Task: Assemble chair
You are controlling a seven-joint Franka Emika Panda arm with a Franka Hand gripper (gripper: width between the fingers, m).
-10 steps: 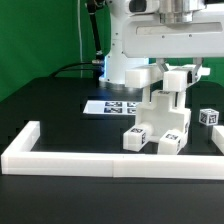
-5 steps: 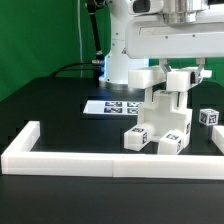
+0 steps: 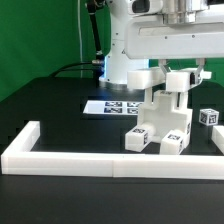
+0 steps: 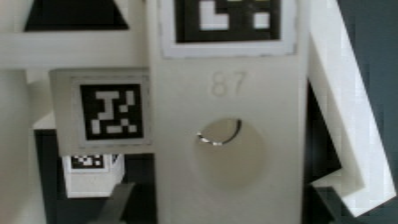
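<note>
The chair (image 3: pixel 160 122) is a partly joined stack of chunky white tagged blocks standing in the exterior view's right half. My gripper (image 3: pixel 178 82) comes down from above onto its upper part. In the wrist view a tall white slab (image 4: pixel 222 150) with a round hole, an embossed 87 and a black tag at its top fills the space between my two fingers (image 4: pixel 334 198). The jaws stand close against its two sides and seem shut on it. Another tagged chair block (image 4: pixel 107 105) sits beside the slab.
A loose white tagged block (image 3: pixel 208 117) lies at the exterior view's far right. The marker board (image 3: pixel 112 107) lies behind the chair. A long low white border wall (image 3: pixel 100 160) runs along the front and up the left side.
</note>
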